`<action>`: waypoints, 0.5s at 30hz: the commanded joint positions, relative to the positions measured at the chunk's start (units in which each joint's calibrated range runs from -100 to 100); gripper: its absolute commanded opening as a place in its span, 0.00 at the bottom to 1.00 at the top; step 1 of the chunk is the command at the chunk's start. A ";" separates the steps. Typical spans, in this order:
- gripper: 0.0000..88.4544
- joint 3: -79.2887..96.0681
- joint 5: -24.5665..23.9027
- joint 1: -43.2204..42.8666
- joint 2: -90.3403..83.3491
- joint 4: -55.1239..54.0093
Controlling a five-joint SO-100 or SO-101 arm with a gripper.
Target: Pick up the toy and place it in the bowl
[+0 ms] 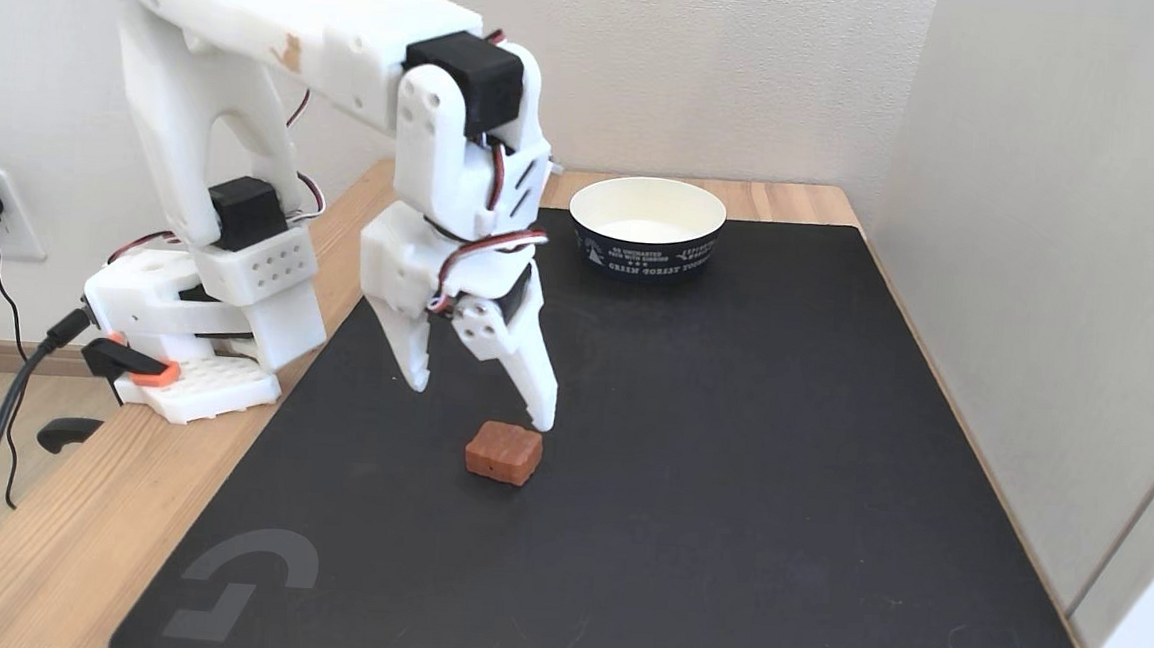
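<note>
Nearest the camera, a grey angular logo (242, 584) marks the black rectangular mat (727, 493). On it lies the small reddish-brown rectangular toy block (503, 453), long axis running left-right. Just above it hangs the white two-finger gripper (482, 408), fingers spread, holding nothing. Behind, the navy paper bowl (647, 227) reads "GREEN FOREST".

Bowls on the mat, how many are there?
1. The bowl stands at the far edge of the black mat, beyond the open gripper and the toy.
</note>
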 commanded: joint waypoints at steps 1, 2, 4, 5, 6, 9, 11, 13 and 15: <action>0.40 3.13 2.61 1.46 -0.04 -10.78; 0.40 4.03 2.61 1.46 -0.20 -12.47; 0.40 5.29 2.61 0.54 -0.29 -14.76; 0.40 5.29 2.61 -0.21 -0.04 -15.18; 0.40 5.47 2.51 -0.88 0.05 -15.61; 0.40 5.65 2.14 -3.22 0.21 -16.20; 0.40 6.37 2.09 -3.73 0.21 -16.20; 0.40 7.81 2.04 -3.89 0.30 -16.20; 0.40 8.89 2.04 -3.73 0.30 -16.20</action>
